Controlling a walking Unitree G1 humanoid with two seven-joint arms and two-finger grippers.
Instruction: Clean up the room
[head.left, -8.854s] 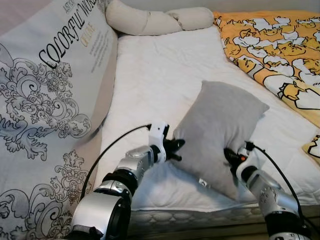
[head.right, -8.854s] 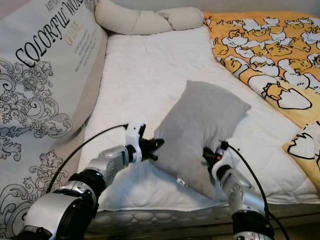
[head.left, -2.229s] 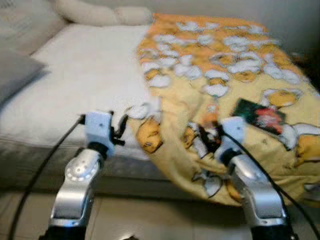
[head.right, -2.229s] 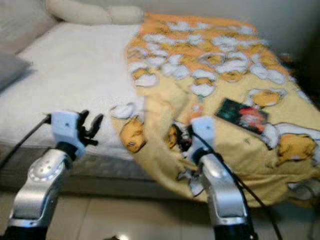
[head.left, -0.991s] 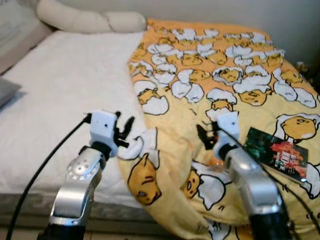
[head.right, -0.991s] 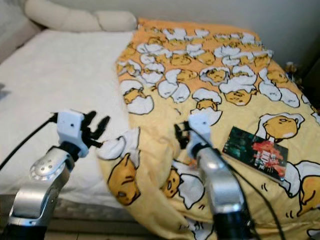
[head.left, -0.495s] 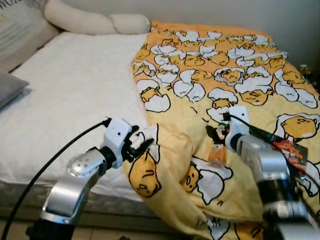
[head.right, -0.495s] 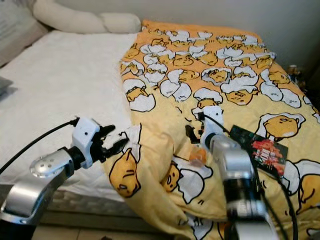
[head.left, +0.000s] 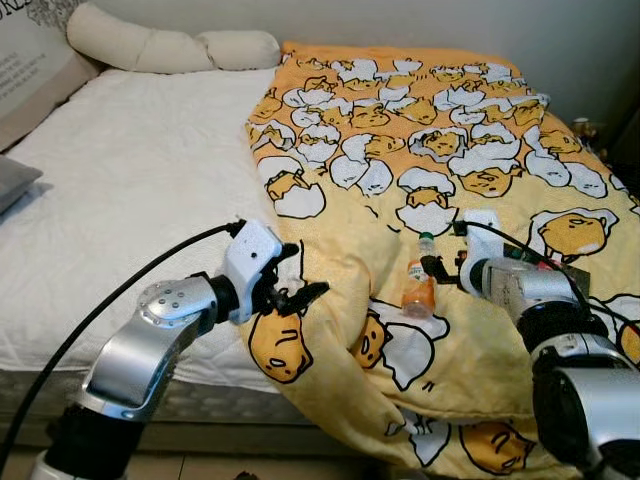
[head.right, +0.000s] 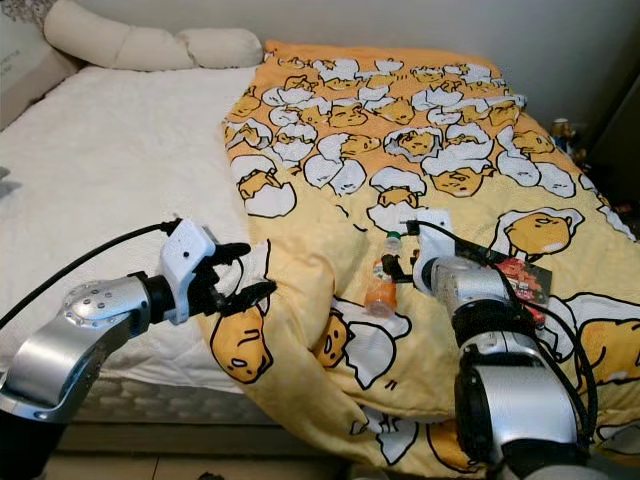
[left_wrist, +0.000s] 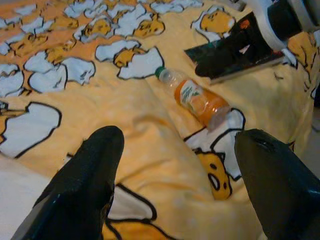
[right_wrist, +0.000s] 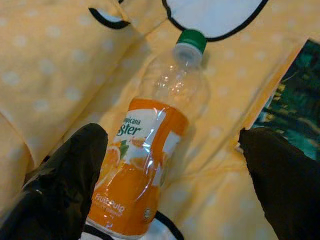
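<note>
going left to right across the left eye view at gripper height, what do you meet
White sheet → left gripper at the yellow blanket's edge → orange bottle → right gripper → book

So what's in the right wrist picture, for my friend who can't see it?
An orange juice bottle with a green cap lies on a yellow blanket printed with cartoon eggs. The right gripper is open, one black finger on each side of the bottle, not touching it. A dark book lies beside it.
</note>
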